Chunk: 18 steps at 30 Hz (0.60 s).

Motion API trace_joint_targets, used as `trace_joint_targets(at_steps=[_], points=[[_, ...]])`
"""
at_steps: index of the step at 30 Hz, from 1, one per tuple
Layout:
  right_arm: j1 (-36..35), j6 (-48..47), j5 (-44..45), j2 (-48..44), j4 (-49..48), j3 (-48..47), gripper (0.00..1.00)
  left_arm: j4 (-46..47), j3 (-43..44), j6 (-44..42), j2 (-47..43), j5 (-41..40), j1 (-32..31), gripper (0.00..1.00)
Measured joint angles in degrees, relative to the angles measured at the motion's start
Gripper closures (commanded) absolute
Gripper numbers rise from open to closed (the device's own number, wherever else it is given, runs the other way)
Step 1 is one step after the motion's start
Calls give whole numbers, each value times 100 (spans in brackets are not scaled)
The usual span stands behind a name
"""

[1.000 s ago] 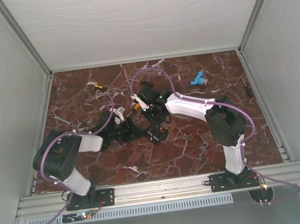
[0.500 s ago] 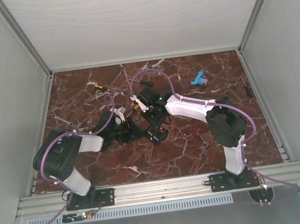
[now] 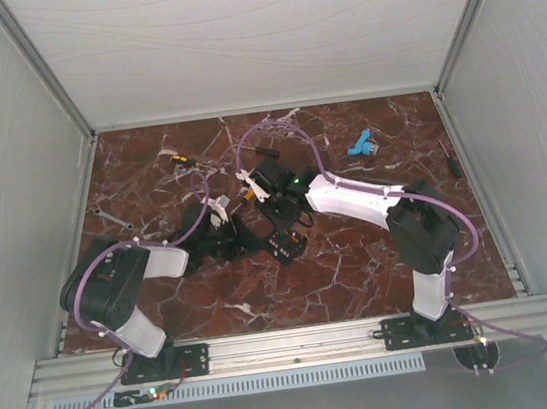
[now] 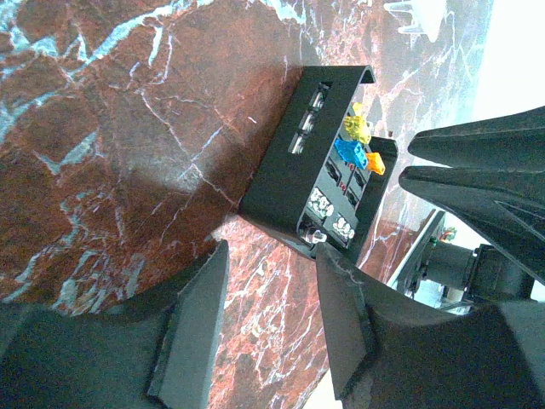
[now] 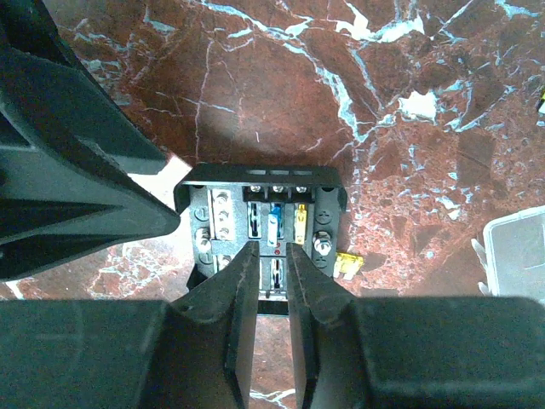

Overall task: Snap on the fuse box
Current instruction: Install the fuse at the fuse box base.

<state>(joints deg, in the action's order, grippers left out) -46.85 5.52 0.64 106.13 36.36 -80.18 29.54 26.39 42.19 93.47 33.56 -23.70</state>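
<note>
The fuse box (image 3: 286, 244) is a small black open box on the marble between the two arms. The left wrist view shows yellow, blue and orange fuses in the fuse box (image 4: 317, 162). My left gripper (image 4: 268, 256) is open and empty, its fingertips just short of the box's near corner. My right gripper (image 5: 271, 253) hovers over the fuse box (image 5: 264, 209), with the jaws a narrow gap apart and nothing between them. A loose yellow fuse (image 5: 349, 266) lies beside the box.
A clear plastic lid (image 5: 516, 251) lies to the right of the box. A blue part (image 3: 359, 144), small screwdrivers (image 3: 179, 159) (image 3: 452, 159) and a wrench (image 3: 112, 219) are scattered toward the back and sides. White walls close in the table.
The right arm's elbow has shifted slightly to the right and its jaws have parted a touch. The left arm and the fuse box have not moved.
</note>
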Motion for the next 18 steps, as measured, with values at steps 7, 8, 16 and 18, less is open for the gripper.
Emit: trace_joint_targets(at_steps=[7, 8, 16, 18], points=[[-39, 0, 61, 72, -26, -15, 82, 2, 0, 2, 0, 2, -4, 54], [-42, 0, 68, 103, -35, -17, 82, 2, 0, 2, 0, 2, -4, 54], [-48, 2, 79, 308, -61, -20, 83, 4, 0, 2, 0, 2, -7, 54], [-52, 2, 76, 315, -63, -22, 84, 4, 0, 2, 0, 2, -7, 54]])
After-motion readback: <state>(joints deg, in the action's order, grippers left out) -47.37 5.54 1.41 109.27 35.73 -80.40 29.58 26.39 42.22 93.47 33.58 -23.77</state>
